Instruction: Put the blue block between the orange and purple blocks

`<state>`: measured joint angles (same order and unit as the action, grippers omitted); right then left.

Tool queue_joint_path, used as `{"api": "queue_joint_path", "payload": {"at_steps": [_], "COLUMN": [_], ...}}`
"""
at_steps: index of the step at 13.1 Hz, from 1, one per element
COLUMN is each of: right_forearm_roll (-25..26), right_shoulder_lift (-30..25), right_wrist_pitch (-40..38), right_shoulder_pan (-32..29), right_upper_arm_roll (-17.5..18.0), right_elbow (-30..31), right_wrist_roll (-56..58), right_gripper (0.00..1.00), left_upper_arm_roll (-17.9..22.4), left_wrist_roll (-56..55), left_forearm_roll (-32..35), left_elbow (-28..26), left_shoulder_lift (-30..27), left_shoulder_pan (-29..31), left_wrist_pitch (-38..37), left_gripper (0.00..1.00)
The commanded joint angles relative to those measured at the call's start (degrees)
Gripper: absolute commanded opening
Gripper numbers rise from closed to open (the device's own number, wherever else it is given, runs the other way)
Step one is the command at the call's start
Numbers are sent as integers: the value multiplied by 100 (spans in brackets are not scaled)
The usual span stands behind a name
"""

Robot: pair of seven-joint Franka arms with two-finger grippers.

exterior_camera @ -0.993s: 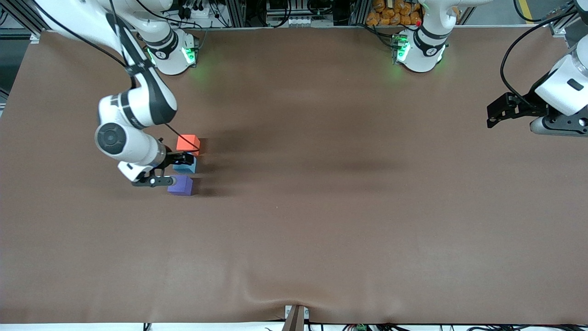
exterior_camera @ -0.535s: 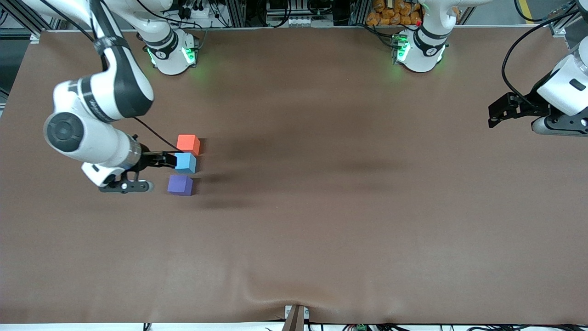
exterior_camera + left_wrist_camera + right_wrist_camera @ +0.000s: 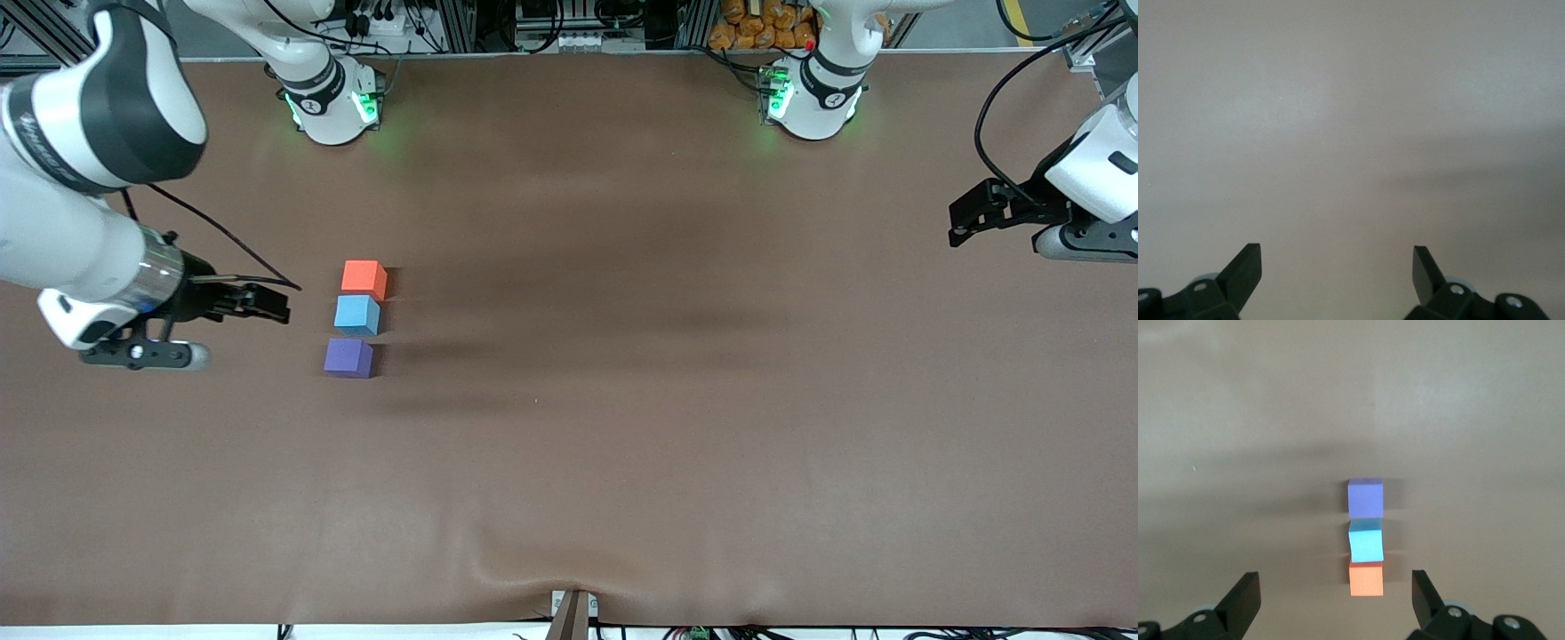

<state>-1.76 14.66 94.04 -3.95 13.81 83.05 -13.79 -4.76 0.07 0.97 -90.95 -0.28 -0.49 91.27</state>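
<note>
Three small cubes stand in a short row on the brown table. The orange block (image 3: 364, 277) is farthest from the front camera, the blue block (image 3: 357, 315) is in the middle, and the purple block (image 3: 348, 357) is nearest. The blue block sits close against the orange one, with a slight gap to the purple. My right gripper (image 3: 268, 304) hangs open and empty beside the row, toward the right arm's end of the table. Its wrist view shows the purple block (image 3: 1365, 499), blue block (image 3: 1367, 541) and orange block (image 3: 1366, 579) ahead of the right gripper (image 3: 1336, 587). My left gripper (image 3: 957, 226) waits open.
The left wrist view shows only bare tablecloth past the left gripper (image 3: 1337, 263). Both arm bases (image 3: 331, 105) stand along the table edge farthest from the front camera. A fold in the cloth (image 3: 569, 582) lies at the near edge.
My right gripper has drawn back from over the blue block toward the right arm's end of the table, leaving it between the orange and purple blocks. The left arm barely shifted.
</note>
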Motion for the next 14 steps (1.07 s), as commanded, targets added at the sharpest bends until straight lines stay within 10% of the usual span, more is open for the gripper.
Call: {"api": "queue_joint_path", "payload": {"at_steps": [1, 14], "right_forearm_roll": [9, 9], "right_shoulder_lift": [98, -718], "right_wrist_pitch": [-604, -1836], "right_shoulder_pan": [-9, 0], "right_upper_arm_roll": [-351, -1584], "right_elbow": [-840, -1363], "right_wrist_roll": [138, 1001], "right_gripper": [100, 100], "left_upper_arm_roll": [-17, 10], "left_wrist_roll": [19, 19], "left_forearm_roll": [-36, -36], "left_elbow": [60, 51], "left_shoulder_lift": [-77, -147], "left_shoulder_pan": [40, 49], "left_wrist_pitch": [-118, -118], "left_gripper": [100, 100]}}
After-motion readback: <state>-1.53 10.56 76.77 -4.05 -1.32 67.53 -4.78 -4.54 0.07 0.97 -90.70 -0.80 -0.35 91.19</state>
